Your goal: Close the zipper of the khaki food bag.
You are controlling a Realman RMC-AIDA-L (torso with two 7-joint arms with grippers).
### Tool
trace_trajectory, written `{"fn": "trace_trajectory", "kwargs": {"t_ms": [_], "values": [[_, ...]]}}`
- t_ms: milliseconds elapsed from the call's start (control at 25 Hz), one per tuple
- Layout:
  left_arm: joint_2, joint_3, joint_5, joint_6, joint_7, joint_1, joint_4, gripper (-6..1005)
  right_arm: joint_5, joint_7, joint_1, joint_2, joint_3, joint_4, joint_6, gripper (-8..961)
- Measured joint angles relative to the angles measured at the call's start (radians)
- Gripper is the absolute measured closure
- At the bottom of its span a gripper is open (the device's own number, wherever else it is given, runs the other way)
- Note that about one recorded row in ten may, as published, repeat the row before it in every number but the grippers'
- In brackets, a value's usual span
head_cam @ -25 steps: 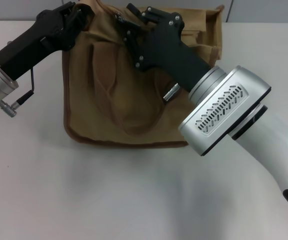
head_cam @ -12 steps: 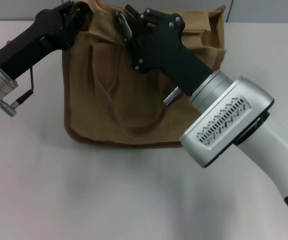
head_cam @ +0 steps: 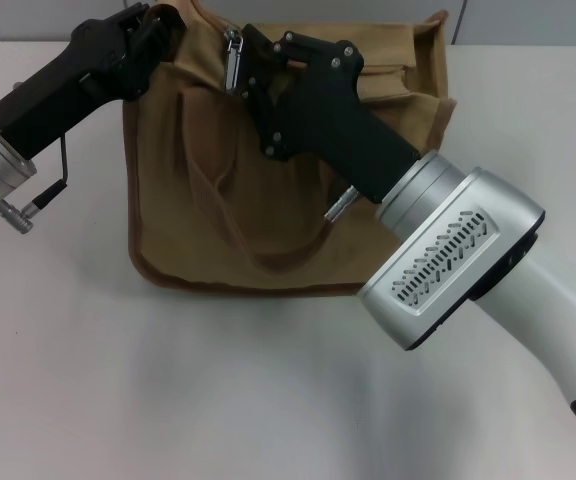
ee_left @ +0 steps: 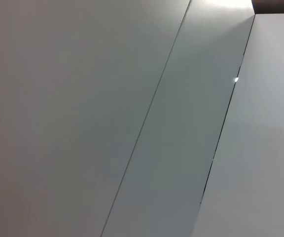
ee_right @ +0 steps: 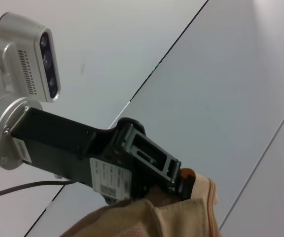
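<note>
Here the right claw (head_cam: 240, 62) is beside the zipper's pull tab; left claw (head_cam: 158, 22) grips the khaki food bag (head_cam: 218, 200).

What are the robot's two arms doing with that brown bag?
The robot is zipping up a khaki food bag that lies on a white table. Its left gripper is pinching the bag's far left corner to hold it steady. Its right gripper is part open beside the shiny silver pull tab of the zipper near that same end of the bag's top. How much of the zipper is closed cannot be seen, because the right arm covers it.
</note>
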Motion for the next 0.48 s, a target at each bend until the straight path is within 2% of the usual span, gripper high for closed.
{"fn": "trace_trajectory", "kwargs": {"t_ms": [320, 440, 480], "values": [[0.0, 0.003, 0.0, -0.001, 0.0, 0.0, -0.001, 970, -0.003, -0.042, -0.006, 0.0, -0.028, -0.014, -0.005, 787], [0.0, 0.004, 0.0, 0.0, 0.0, 0.0, -0.002, 970, -0.003, -0.086, -0.02, 0.0, -0.028, -0.007, -0.006, 654], [0.0, 0.004, 0.0, 0.0, 0.0, 0.0, -0.002, 970, -0.003, -0.095, -0.022, 0.0, -0.028, -0.006, -0.007, 654]]}}
